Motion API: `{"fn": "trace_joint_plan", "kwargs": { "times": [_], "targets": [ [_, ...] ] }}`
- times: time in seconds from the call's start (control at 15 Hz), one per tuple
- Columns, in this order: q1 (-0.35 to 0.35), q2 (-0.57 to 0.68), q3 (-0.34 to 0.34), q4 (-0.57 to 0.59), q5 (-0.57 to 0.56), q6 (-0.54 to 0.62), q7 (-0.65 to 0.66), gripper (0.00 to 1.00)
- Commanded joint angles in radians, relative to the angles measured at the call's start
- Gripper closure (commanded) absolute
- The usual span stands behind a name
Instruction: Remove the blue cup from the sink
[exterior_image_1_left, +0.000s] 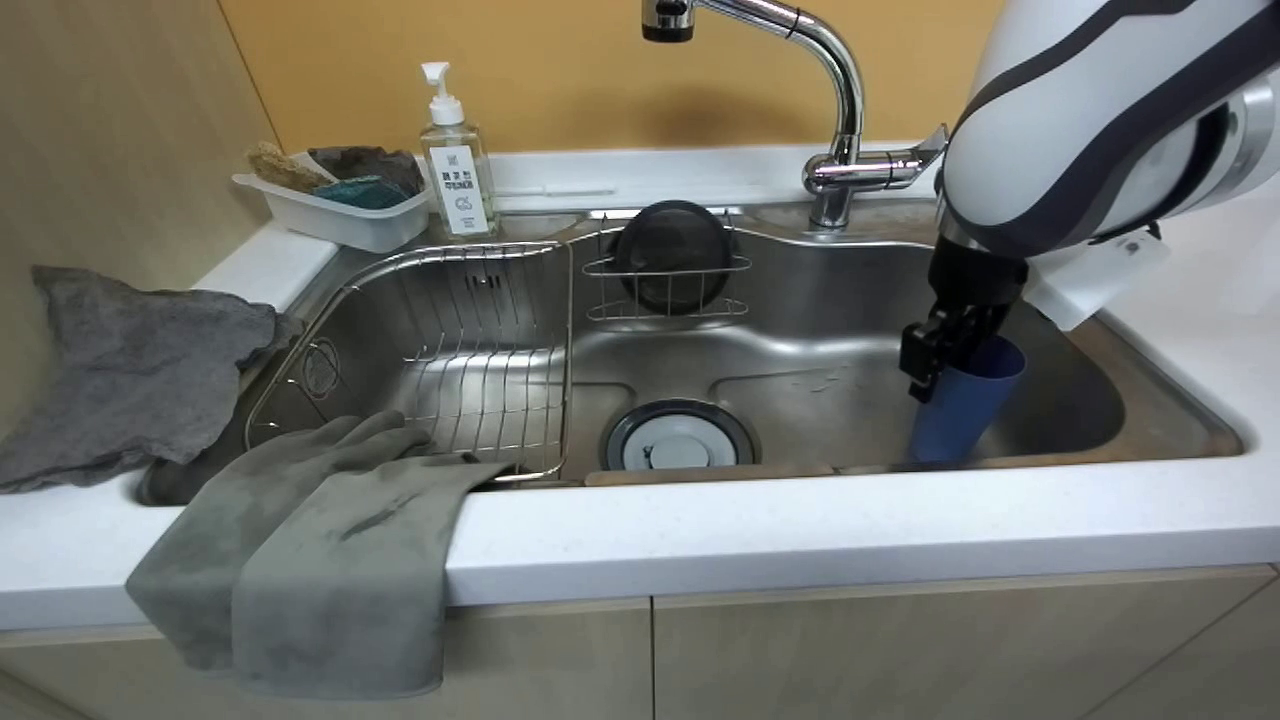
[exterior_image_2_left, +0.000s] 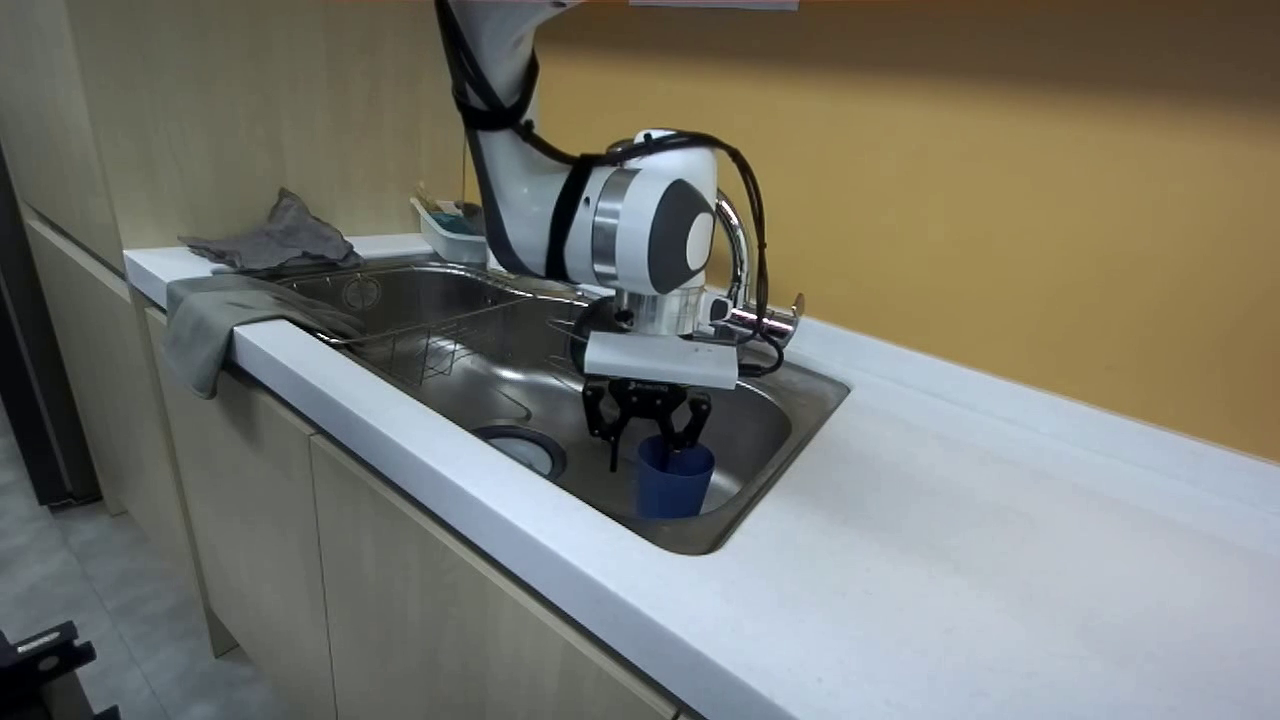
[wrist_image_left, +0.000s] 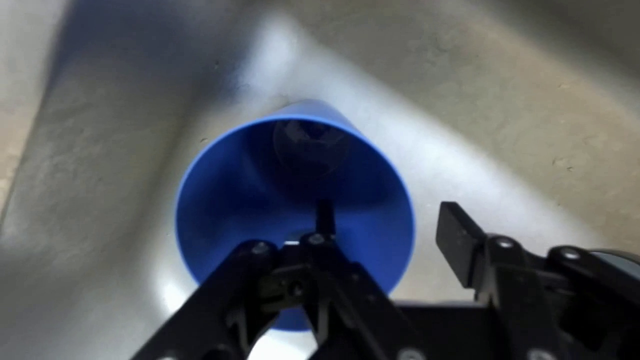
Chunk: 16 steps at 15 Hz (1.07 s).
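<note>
Wrist view is showing the black two-fingered gripper spread and grasping nothing: one finger is hanging inside the royal-blue, tapered plastic cup, its mate hovering just outside the rim. The cup is standing below, mouth up, long axis apparently near upright, in the large rectangular stainless-steel sink. One side is lying between the fingers, so closing there would likely be pinching it for lifting. Farther off, in an exterior view, a clear, white-pumped bottle is bearing a white label with a square code and Korean-looking lettering, too small to read.
</note>
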Motion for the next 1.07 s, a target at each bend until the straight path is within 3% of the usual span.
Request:
{"fn": "trace_joint_plan", "kwargs": {
  "times": [0.0, 0.27, 0.6, 1.0],
  "targets": [
    [-0.002, 0.008, -0.005, 0.034, -0.022, -0.012, 0.014, 0.73],
    [0.001, -0.01, -0.01, 0.032, -0.035, -0.014, 0.015, 0.99],
    [0.013, -0.073, -0.023, 0.014, -0.077, -0.027, 0.023, 0.99],
    [-0.008, -0.22, 0.004, -0.002, -0.048, -0.138, -0.02, 0.99]
  ]
}}
